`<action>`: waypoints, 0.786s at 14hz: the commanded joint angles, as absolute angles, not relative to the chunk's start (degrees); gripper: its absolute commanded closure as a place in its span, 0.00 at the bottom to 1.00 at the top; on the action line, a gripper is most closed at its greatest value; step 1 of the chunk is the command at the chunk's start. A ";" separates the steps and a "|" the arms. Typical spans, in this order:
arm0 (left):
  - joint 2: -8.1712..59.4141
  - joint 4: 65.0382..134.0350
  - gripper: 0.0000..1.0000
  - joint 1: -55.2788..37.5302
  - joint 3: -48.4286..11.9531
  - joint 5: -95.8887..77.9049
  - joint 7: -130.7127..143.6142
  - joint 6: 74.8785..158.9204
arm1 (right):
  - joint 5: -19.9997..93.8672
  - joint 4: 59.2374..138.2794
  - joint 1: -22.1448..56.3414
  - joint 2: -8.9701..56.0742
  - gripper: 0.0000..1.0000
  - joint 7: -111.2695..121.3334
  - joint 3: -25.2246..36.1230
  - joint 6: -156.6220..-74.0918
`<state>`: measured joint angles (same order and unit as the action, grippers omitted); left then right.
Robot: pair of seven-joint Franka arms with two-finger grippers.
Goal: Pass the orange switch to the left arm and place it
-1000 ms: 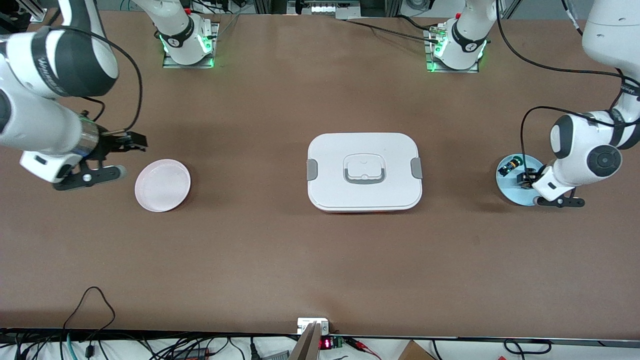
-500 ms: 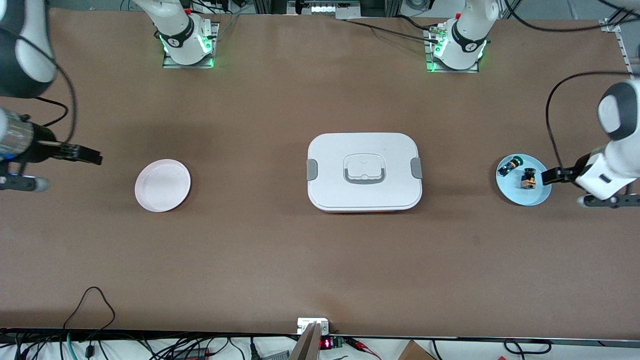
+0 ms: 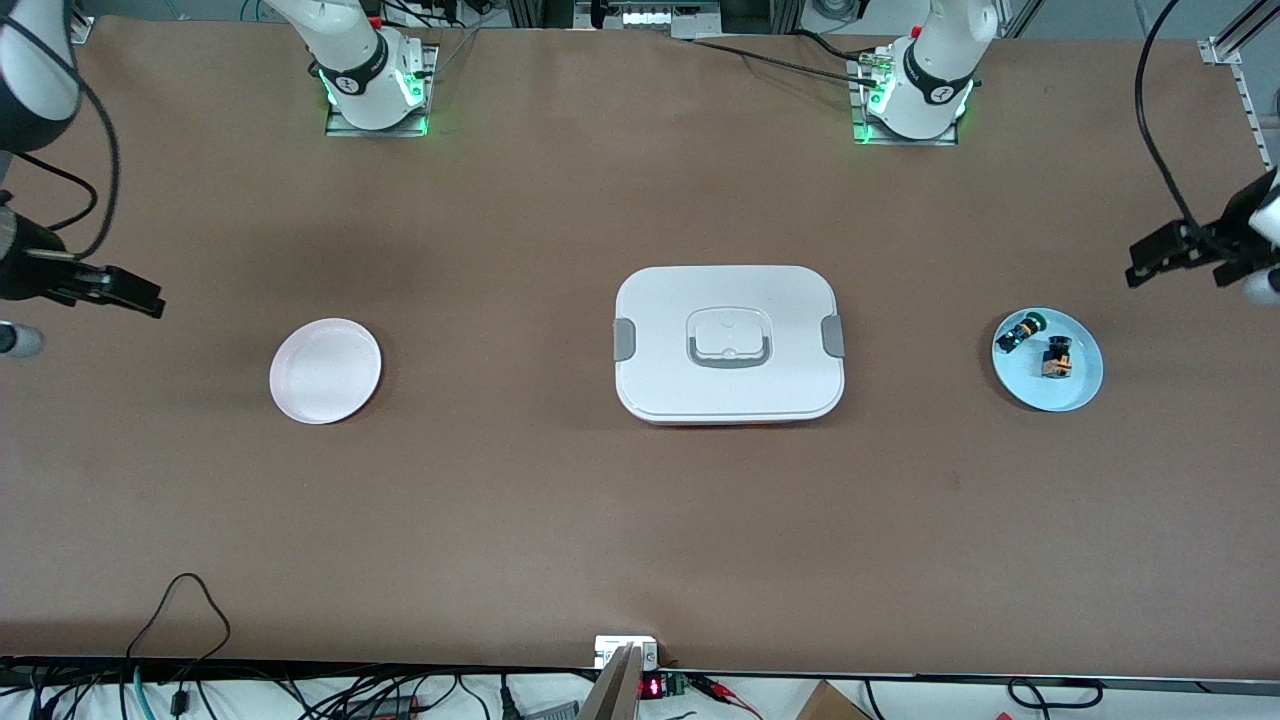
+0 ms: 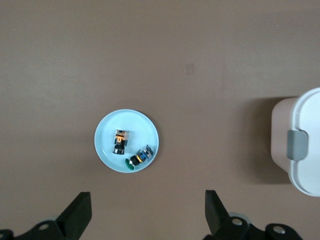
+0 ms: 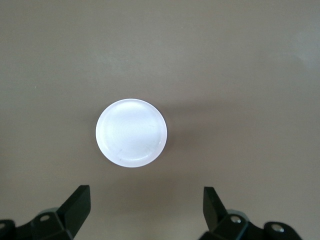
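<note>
From my station I see the orange switch (image 3: 1054, 360) lying in the blue plate (image 3: 1085, 385) at the left arm's end of the table, just beside a second switch with a green cap (image 3: 1019, 331); that is where the task sentence wants it, on the left arm's side, though whether the task put it there I cannot say from this alone. I count two switches in that plate, and the left wrist view shows both plainly, apart from each other or barely touching; I cannot tell which. The left gripper (image 3: 1165, 255) hangs in the air over bare table near that end's edge, its fingers spread wide and holding nothing, which I judge fits an arm that has no hold to keep. The right gripper (image 3: 110, 288) hangs over the table's edge at the right arm's end, its fingers likewise apart around nothing, with the pink plate (image 3: 325, 371) below its camera and nothing lying in it. So I count two plates, one at each end. Between them sits one white lidded box (image 3: 728, 343), its lid closed with a grey clip at each of two ends and a handle folded flat on top, so two clips and one handle. Two arms, two grippers, both open-handed.
</note>
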<state>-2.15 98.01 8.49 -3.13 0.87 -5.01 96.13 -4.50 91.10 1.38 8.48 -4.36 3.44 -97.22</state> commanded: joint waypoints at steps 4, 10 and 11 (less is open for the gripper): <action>-2.46 98.35 0.00 8.09 -2.64 -1.14 -5.80 94.66 | -1.07 98.27 0.88 2.02 0.00 -1.25 3.96 -99.06; -2.20 97.47 0.00 8.00 -2.64 -1.14 -5.54 94.40 | -1.40 96.77 1.05 2.11 0.00 1.67 3.78 -97.39; -2.20 97.21 0.00 8.00 -2.64 -1.14 -5.54 94.13 | -1.32 96.68 1.05 2.11 0.00 1.58 3.69 -96.51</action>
<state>-2.34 98.41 8.36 -3.07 -0.07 -5.01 95.07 -1.92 97.08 1.07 2.61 0.60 3.80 -98.13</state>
